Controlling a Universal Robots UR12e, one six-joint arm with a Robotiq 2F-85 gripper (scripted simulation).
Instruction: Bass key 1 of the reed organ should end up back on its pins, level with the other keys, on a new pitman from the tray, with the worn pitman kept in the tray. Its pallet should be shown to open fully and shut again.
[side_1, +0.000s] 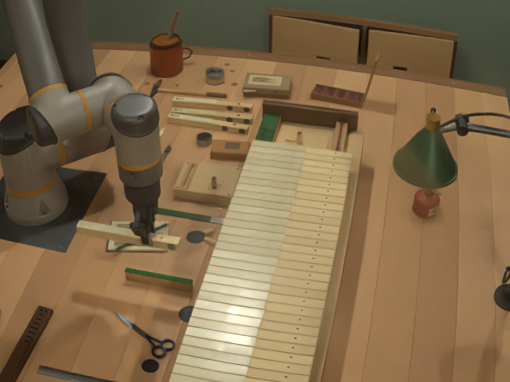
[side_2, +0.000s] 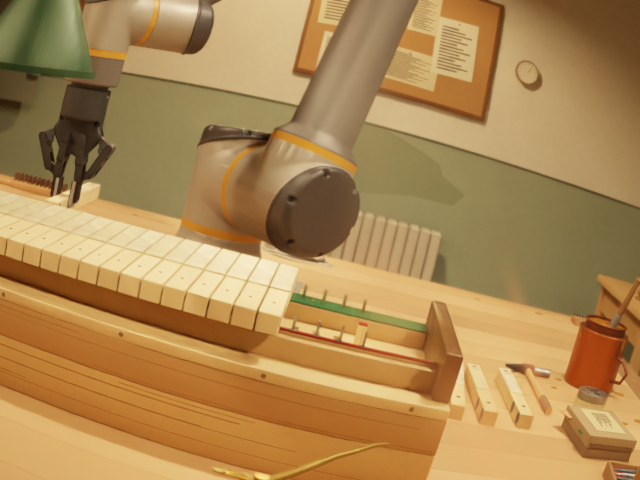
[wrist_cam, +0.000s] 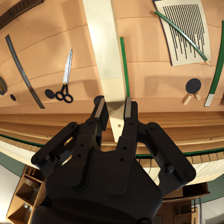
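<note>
A long pale wooden key (side_1: 127, 235) hangs above a printed sheet (side_1: 137, 236) on the bench, left of the organ's keyboard (side_1: 265, 250). The key is held nearer one end by my closed gripper (side_1: 142, 235) (wrist_cam: 112, 108) (side_2: 66, 191). Three more removed keys (side_1: 212, 114) lie side by side at the far left of the bench. At the far end of the keyboard the keyframe (side_2: 356, 323) is bare, with guide pins standing and one small red-topped pitman (side_2: 361, 332) upright in it. The parts tray (side_1: 207, 182) sits between my gripper and the open keyframe.
A green-topped wooden strip (side_1: 158, 279) lies just in front of the held key. Scissors (side_1: 147, 336) and dark discs lie nearer the front. A green lamp (side_1: 425, 160) stands right of the organ. An orange mug (side_1: 166, 54), a hammer (side_2: 532, 385) and small boxes occupy the far bench.
</note>
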